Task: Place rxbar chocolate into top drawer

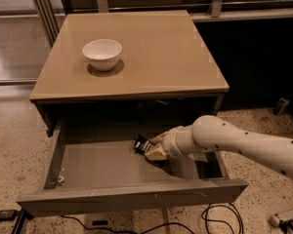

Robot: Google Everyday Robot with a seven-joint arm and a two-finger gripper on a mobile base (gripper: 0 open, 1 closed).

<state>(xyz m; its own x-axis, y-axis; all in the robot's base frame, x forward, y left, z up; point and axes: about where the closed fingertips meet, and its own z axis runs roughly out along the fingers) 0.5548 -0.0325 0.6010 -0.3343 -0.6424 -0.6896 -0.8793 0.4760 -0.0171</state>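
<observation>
claw [147,150] opening at rxbar chocolate [141,142], w/in top drawer [132,197]

Top drawer [102,168] stands open beneath table [161,57]. Gripper [152,152] sits inside it, right of centre, beside rxbar chocolate [141,143] (contact unclear). White bowl [102,53] on the tabletop.

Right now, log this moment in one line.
gripper: inside open top drawer | rxbar chocolate: at gripper tip | white bowl: on tabletop
</observation>
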